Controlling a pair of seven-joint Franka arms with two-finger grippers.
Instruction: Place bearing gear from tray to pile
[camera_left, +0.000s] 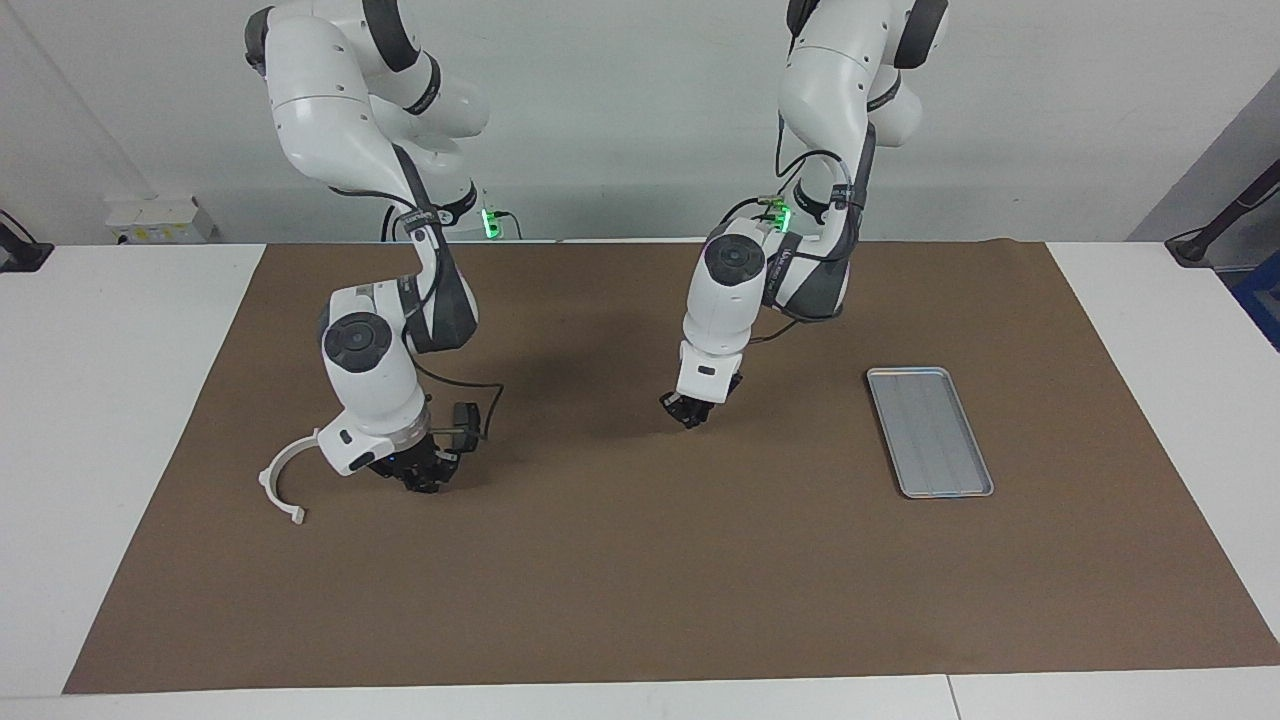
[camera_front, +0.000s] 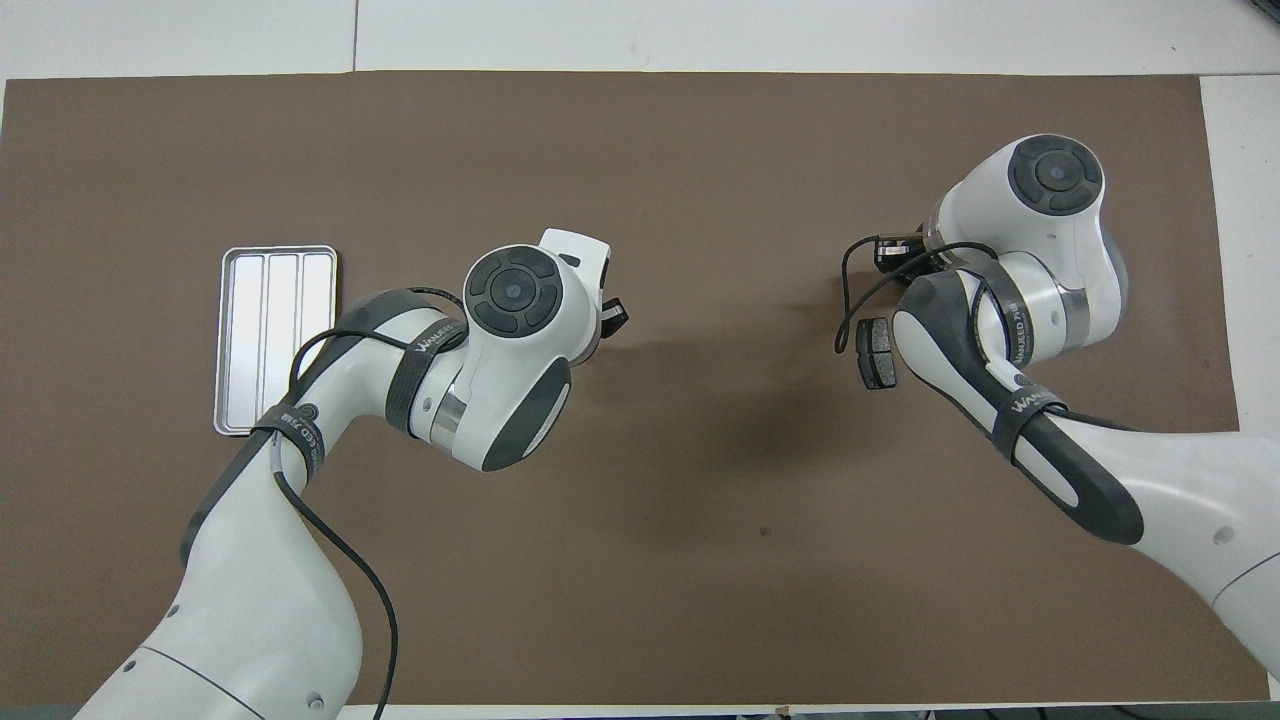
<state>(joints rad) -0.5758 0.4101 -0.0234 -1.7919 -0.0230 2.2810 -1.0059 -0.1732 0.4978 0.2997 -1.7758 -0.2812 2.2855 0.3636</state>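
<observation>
Bearing gear: I can't pick it out anywhere; if the left hand carries it, the fingers hide it.
Tray (camera_left: 930, 432): flat silver metal, ribbed floor, lying on the brown mat (camera_left: 640, 560) toward the left arm's end of the table (camera_left: 120, 400); nothing shows in it.
Left hand (camera_left: 686, 414): fingertips drawn together, hanging low over bare mat around the middle of the table, well apart from the tray; whether it holds anything I cannot tell.
Pile: small parts toward the right arm's end of the table.
White bracket (camera_left: 282, 484): a half-ring lying flat on the mat, just beside the right wrist.
Brake pad (camera_front: 877, 352): dark grey, flat on the mat, seen from overhead at the edge of the right forearm, nearer to the robots than the right hand.
Right hand (camera_left: 420, 478): down low at the mat among the pile, next to the bracket; whether its fingers are apart or together I cannot tell.
</observation>
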